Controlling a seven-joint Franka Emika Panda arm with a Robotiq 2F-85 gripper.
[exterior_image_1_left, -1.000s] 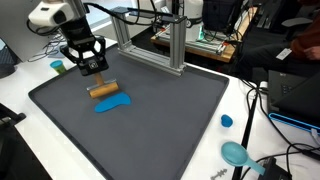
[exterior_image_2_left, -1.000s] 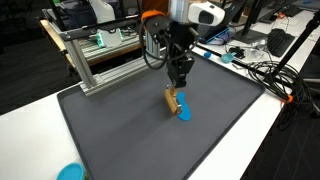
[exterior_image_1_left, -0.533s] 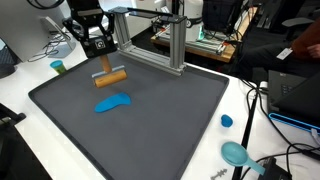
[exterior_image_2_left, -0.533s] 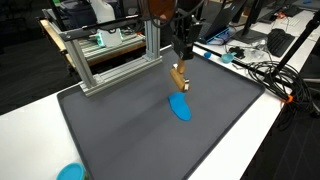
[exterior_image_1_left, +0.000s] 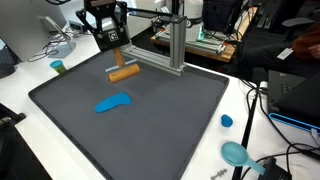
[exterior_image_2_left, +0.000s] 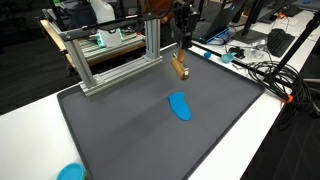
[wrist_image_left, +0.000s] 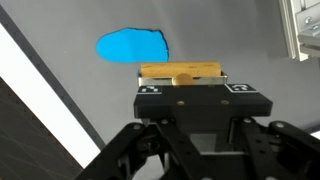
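the lift is done: the wooden roller (exterior_image_1_left: 123, 73) hangs in the air, up and back from the blue shape (exterior_image_1_left: 112, 103), on the side toward the metal frame (exterior_image_1_left: 176, 45). it isn't set down anywhere yet. the blue shape lies flat on the grey mat (exterior_image_1_left: 170, 120) with nothing touching it. my gripper (exterior_image_1_left: 110, 45) is clamped tight on the roller's handle. in the wrist view the jaws pinch it from both sides, and the blue shape shows just past the roller.
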